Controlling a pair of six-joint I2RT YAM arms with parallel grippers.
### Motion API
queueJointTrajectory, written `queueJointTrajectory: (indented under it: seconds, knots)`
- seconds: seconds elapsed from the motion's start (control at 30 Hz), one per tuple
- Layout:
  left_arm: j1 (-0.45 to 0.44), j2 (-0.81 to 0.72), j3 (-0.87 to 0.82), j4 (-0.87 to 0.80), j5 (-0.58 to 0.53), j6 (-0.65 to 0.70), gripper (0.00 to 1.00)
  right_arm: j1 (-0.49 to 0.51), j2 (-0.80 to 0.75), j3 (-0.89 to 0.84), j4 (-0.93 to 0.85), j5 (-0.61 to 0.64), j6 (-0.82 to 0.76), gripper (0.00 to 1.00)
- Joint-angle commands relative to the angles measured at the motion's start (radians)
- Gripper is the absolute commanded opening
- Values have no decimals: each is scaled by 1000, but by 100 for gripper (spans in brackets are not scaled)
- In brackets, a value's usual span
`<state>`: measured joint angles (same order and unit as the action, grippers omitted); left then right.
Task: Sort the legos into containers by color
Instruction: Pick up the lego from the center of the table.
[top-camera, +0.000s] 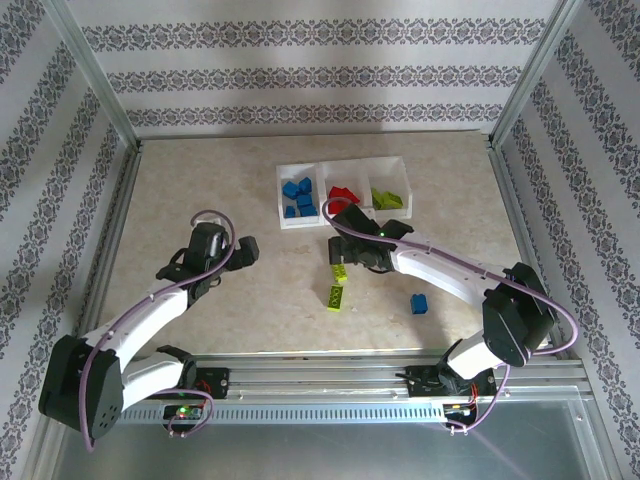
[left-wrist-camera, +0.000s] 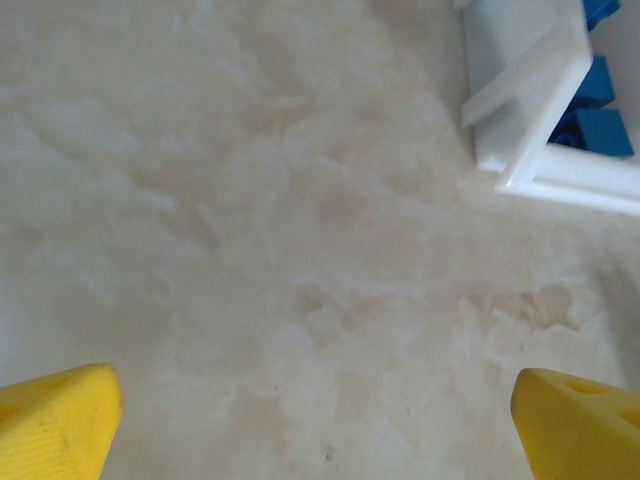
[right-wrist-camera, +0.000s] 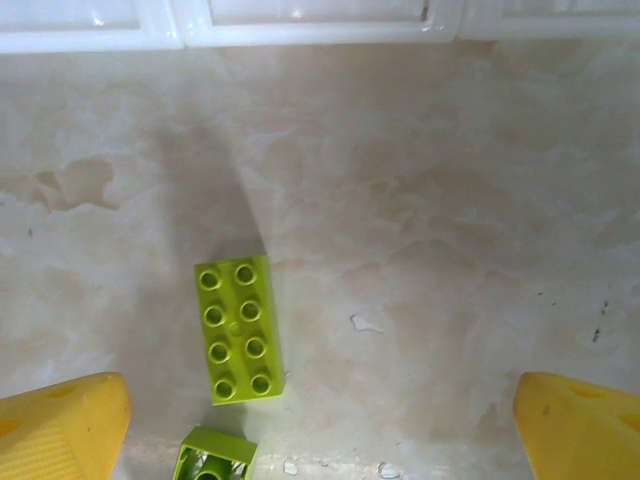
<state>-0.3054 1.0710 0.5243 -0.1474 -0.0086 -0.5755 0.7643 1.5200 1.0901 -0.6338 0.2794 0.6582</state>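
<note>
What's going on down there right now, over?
Left gripper open, right gripper open, both empty. Lime lego, second lime lego, blue lego unsorted. Nothing in the way.

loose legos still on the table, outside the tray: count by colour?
Lime green legos: 2
Blue lego: 1
Red: 0
Total loose: 3
</note>
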Motion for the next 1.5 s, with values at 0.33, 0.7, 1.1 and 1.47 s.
queueJointTrajectory:
  seconds: [0.33,0.7,1.1,1.47]
  knots:
    - [10,-113,-98,40,38,-84,100,36,184,55,-11,-108,18,94]
    - [11,-84,-100,56,39,-84,100,31,348,136,0,-127,-9,73]
    - [10,-44,-95,78,45,-87,100,3,413,154,46,-182,-14,51]
    - [11,-32,-86,83,50,-88,100,-8,420,163,43,-180,-22,31]
